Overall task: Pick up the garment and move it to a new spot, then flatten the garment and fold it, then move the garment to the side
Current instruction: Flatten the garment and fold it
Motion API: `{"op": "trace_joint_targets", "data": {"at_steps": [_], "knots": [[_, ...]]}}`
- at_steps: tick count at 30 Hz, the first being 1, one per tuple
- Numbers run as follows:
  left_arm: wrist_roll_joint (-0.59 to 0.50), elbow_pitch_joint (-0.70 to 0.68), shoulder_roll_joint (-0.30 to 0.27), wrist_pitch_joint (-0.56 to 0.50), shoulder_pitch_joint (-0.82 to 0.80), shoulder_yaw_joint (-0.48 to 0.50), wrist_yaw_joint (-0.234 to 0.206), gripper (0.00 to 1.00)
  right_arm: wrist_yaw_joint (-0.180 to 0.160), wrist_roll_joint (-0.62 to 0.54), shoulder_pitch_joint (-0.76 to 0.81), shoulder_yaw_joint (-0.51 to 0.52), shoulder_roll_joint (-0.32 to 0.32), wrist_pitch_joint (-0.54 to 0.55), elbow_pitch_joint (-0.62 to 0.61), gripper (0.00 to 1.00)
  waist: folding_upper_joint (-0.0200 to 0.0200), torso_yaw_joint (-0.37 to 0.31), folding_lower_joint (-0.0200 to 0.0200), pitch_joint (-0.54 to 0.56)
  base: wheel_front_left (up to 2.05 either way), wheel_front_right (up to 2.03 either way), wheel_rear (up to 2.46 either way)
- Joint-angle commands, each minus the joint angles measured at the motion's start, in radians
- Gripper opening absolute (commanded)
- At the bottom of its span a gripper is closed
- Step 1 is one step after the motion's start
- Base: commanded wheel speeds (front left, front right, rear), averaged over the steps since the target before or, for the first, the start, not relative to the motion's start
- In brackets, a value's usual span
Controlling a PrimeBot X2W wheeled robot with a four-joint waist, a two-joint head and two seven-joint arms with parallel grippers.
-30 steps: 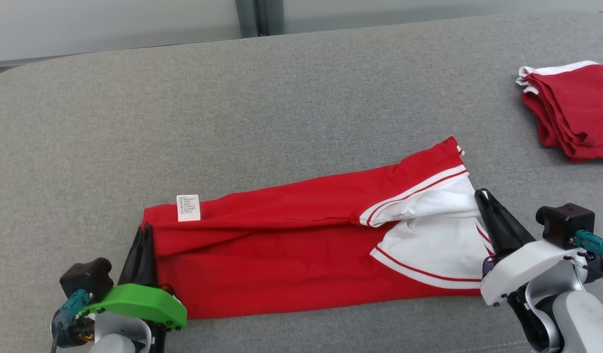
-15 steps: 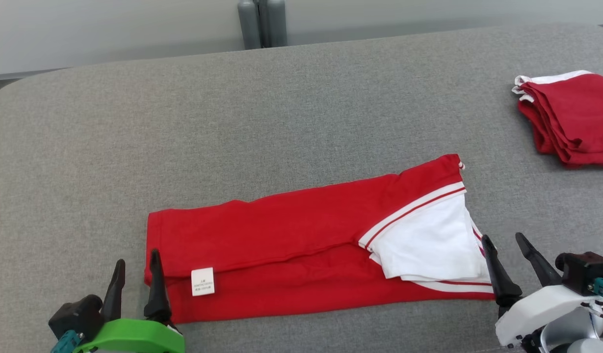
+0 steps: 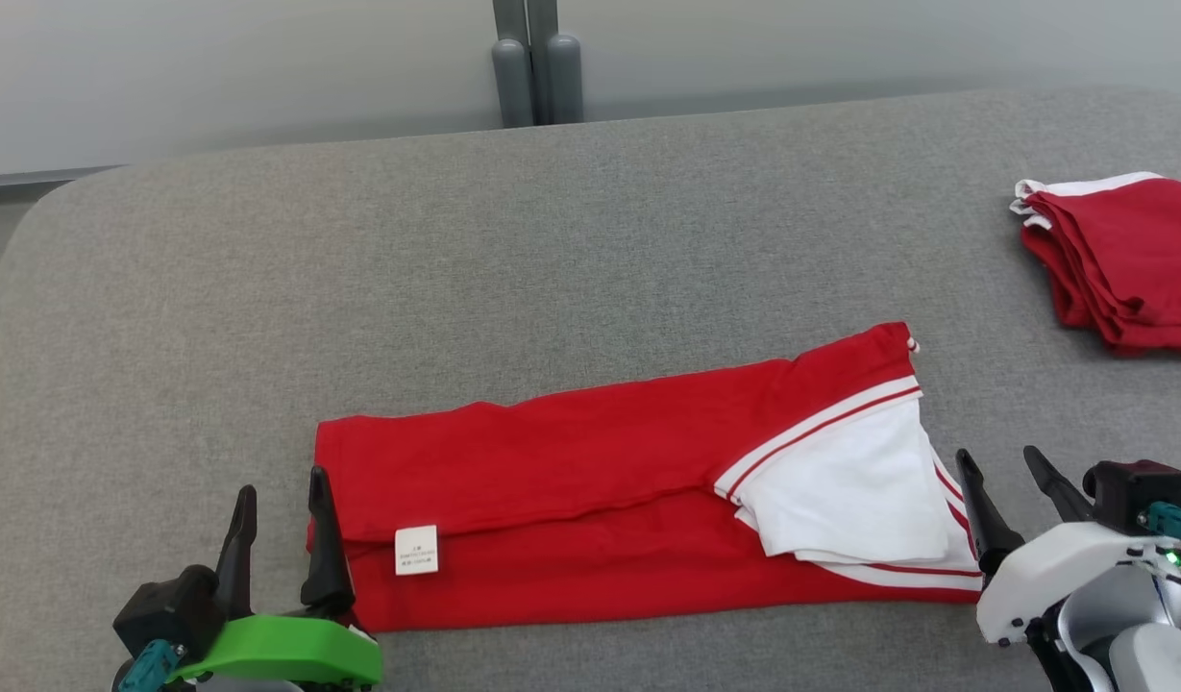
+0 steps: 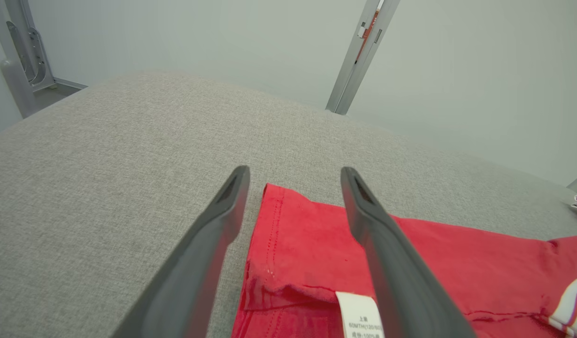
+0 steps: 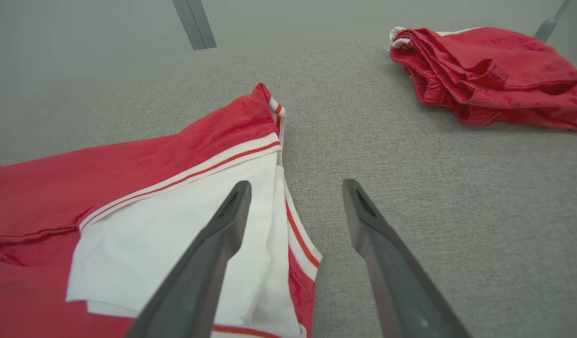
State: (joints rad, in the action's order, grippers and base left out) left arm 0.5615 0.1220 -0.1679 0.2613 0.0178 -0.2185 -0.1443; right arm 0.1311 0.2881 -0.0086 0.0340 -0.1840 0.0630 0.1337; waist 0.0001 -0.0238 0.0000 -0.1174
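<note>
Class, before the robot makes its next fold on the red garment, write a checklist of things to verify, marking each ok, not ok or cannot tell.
1. Left claw open, holding nothing: ok.
2. Right claw open, holding nothing: ok.
3. Garment lies as a long folded strip on the grey surface: ok.
4. White section lies neatly: not ok, its layers sit unevenly at the right end.
5. Red pile apart from the garment: ok.
6. Hidden lower layers aligned: cannot tell.
</note>
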Motion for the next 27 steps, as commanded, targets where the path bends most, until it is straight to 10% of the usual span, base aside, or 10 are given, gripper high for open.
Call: {"op": "trace_joint_targets", "data": {"at_steps": [1,23,25,27], "knots": [[-0.006,0.005,0.005,0.005,-0.020,0.000,-0.003,1.00,-0.001,-0.012,-0.032,0.000,-0.010,0.019,0.031,1.00,-0.0001,0.014,0.0000,0.003,0.00,0.00,0.00],[-0.053,0.012,0.049,0.004,-0.022,0.054,0.013,1.00,0.000,0.100,-0.257,-0.161,-0.078,0.200,0.406,1.00,-0.0001,0.115,0.0000,-0.006,0.00,0.00,0.00],[-0.054,0.012,0.051,0.004,-0.018,0.060,0.015,1.00,0.000,0.108,-0.258,-0.189,-0.080,0.206,0.409,0.44,-0.0001,0.113,0.0000,-0.005,0.00,0.00,0.00],[-0.059,0.014,0.055,0.004,-0.015,0.065,0.017,1.00,0.000,0.104,-0.261,-0.206,-0.084,0.208,0.419,0.27,-0.0001,0.108,0.0000,-0.004,0.00,0.00,0.00]]}}
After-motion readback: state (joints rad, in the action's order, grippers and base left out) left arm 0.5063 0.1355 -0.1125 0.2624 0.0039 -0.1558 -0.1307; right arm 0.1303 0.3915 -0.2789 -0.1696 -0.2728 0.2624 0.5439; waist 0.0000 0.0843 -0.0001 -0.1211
